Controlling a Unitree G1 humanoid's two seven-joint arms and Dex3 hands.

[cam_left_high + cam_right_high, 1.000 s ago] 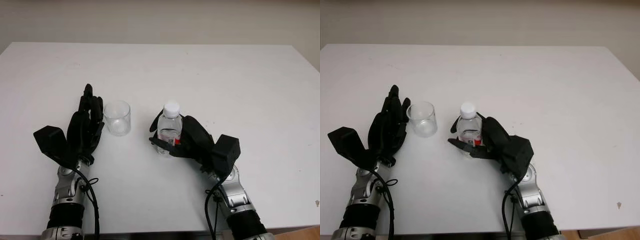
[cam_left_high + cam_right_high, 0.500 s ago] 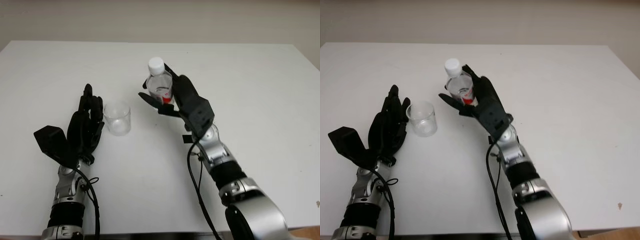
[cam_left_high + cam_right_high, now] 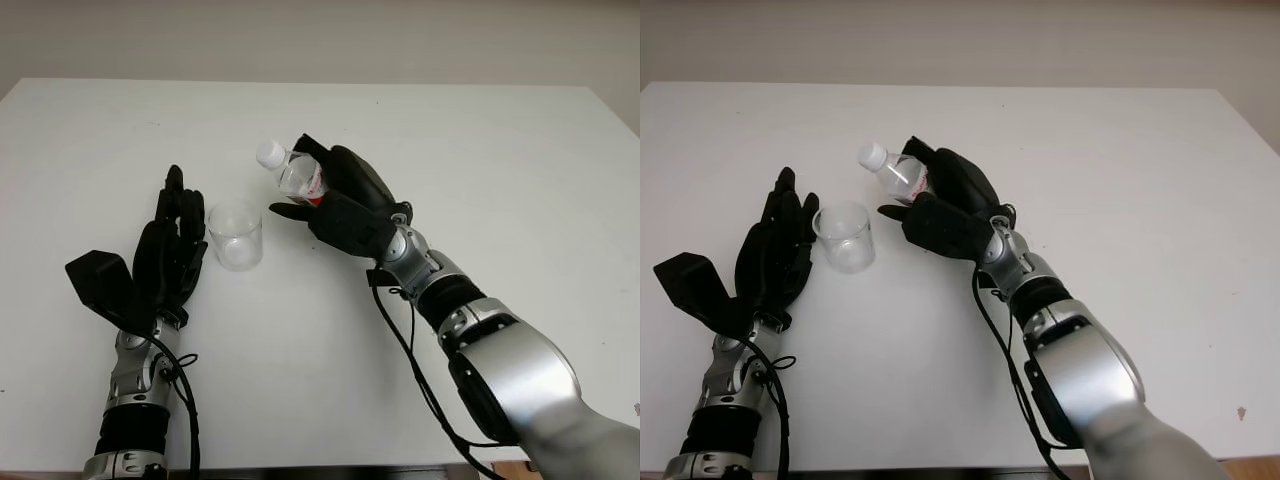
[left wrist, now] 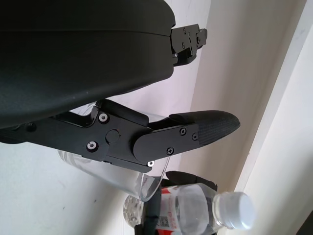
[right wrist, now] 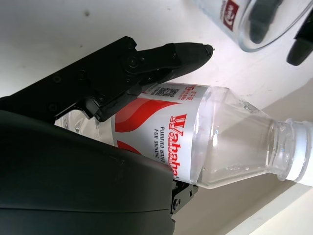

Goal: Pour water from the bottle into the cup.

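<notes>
right hand (image 5: 112,147) grips tilted, capped bottle (image 5: 205,142) near cup (image 5: 244,24).

Clear glossy plastic bottle (image 3: 297,175) (red paper label), clear cup (image 3: 235,235); matt white table (image 3: 500,160)

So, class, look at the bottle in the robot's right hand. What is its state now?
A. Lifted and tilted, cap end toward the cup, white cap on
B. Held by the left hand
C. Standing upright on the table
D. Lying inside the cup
A: the right hand holds the bottle off the table, tipped toward the cup, its white cap in place.
</notes>
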